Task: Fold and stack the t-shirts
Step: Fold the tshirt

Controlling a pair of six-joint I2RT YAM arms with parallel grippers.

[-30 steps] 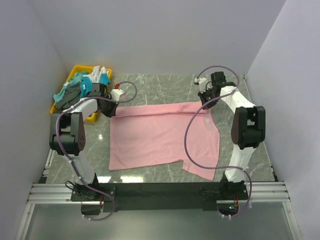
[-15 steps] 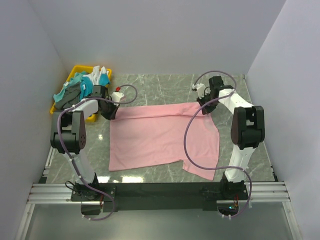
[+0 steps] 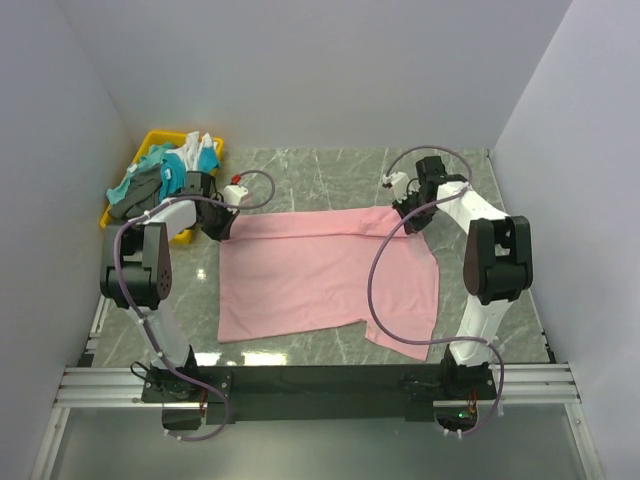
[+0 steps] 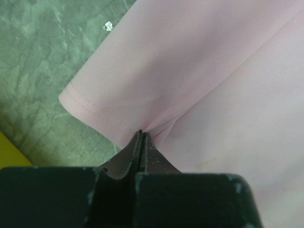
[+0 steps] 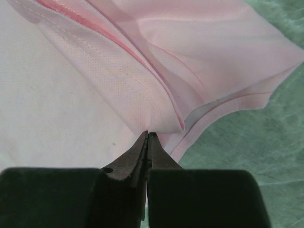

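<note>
Nearest the viewer, the two arm bases sit at the near edge of a grey-green marbled table (image 3: 300, 170). Just beyond them a pink t-shirt (image 3: 320, 275) lies spread across the middle of the table. It is mostly flat, but its near right corner hangs nearer than the rest as a loose, uneven flap.

Farther back, each arm reaches to the shirt's far edge, one at each corner. The left gripper (image 4: 141, 135) is pinched tight on a small tuck of fabric beside a stitched hem, at the far left corner. The right gripper (image 5: 147, 135) is likewise clamped on the cloth at the far right corner, where several layers bunch into ridges.

Both holds look shallow (only the fingertips bite the cloth). A sharp pull toward the near side could therefore let a corner slip free and collapse the fold. On the right, the bunched layers may separate, leaving one behind. If the arms travel unevenly, the fold line would probably skew, and the loose near right flap could end up sticking out of the folded shape.

At the far left stands a yellow bin (image 3: 152, 140) of crumpled clothes (image 3: 160, 175), just beside the left arm. A wide swing there might snag them.
</note>
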